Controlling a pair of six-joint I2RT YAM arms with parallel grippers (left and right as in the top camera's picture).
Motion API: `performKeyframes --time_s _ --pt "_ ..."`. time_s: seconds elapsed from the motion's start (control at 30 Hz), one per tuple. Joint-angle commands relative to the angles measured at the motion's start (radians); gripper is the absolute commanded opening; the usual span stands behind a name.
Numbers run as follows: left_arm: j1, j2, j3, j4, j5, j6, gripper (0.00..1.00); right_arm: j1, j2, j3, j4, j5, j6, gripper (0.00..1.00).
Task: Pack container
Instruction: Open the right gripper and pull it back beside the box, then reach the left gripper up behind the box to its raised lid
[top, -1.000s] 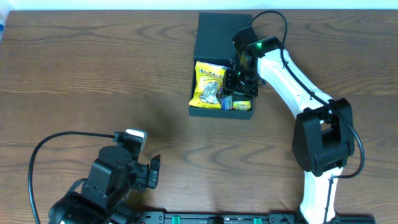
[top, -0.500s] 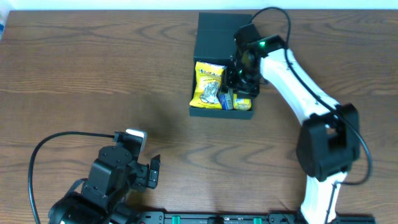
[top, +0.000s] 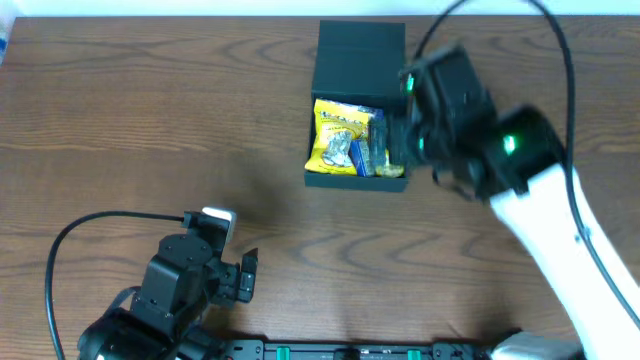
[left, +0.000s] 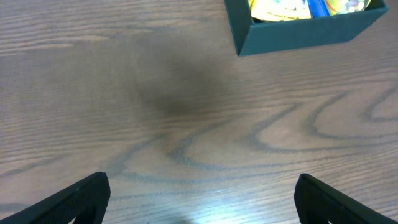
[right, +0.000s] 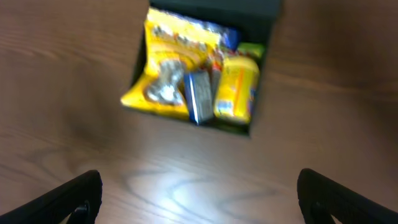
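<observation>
The container (top: 356, 181), a dark teal-green box with its flap lid (top: 360, 50) folded back, sits at the table's far middle. It holds a large yellow snack packet (top: 340, 135), a blue packet (top: 362, 160) and a small yellow can (top: 384, 152). My right gripper (top: 415, 140) hangs blurred above the box's right edge, jaws wide open and empty. The right wrist view looks down on the container (right: 233, 127) and the packets (right: 236, 93), with the right gripper (right: 202, 205) over bare wood. My left gripper (top: 248, 276) rests open near the front edge. In the left wrist view, the left gripper (left: 202, 202) faces the container's corner (left: 298, 34).
The brown wooden table (top: 150, 130) spreads to the left and front of the box. A black cable (top: 90, 225) loops beside the left arm. The right arm's white link (top: 560, 230) crosses the right side.
My right gripper has opened, let go of the small yellow can inside the container, and risen away to the right. The left arm has not moved.
</observation>
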Motion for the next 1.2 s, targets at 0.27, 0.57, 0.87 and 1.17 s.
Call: performKeyframes --time_s 0.27,0.57,0.87,1.17 --pt "0.005 -0.002 0.000 0.000 0.000 0.011 0.96 0.075 -0.262 -0.348 0.044 0.101 0.074 0.99" --pt "0.005 -0.002 0.000 0.000 0.000 0.011 0.95 0.075 -0.261 -0.348 0.061 0.099 0.014 0.99" --pt "0.005 -0.002 -0.001 0.010 0.050 -0.013 0.96 0.075 -0.259 -0.348 0.073 0.099 0.013 0.99" --pt "0.005 -0.001 0.000 0.064 0.183 -0.061 0.96 0.071 -0.259 -0.348 0.056 0.099 -0.005 0.99"
